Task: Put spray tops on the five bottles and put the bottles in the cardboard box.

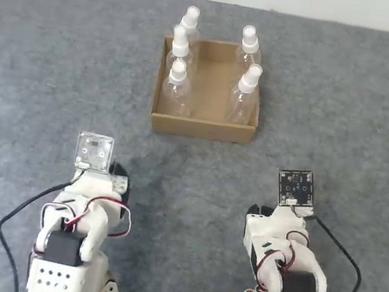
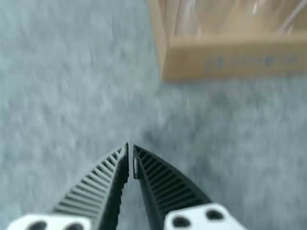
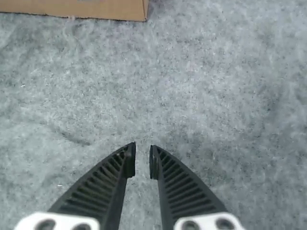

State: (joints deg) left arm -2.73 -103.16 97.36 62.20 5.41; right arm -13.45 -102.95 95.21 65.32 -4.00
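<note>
On the left, the left pincer (image 2: 130, 146) hangs low over the grey table (image 1: 46, 56), its jaws drawn together with only a sliver between the tips and nothing in them. It points toward the near left corner of the cardboard box (image 1: 203, 127), which lies well apart from it.

In the middle, at the far side of the table, the box stands open. The five bottles (image 1: 176, 95) stand upright at it, each already wearing a white spray top (image 1: 178, 71). Three line the left wall and two stand along the right wall. The rearmost left bottle (image 1: 189, 32) sits at the back corner, and whether it is inside the wall or just behind it cannot be told.

The bottles are clear and look empty, so they are probably light, thin-walled and smooth. They would be easy to tip or dent. A hold on the neck just under the spray top, or a gentle one across the body, looks safest.

On the right, the right pincer (image 3: 142, 146) hangs over bare table, its jaws nearly closed with a narrow gap, holding nothing. The task looks finished or close to it.
</note>
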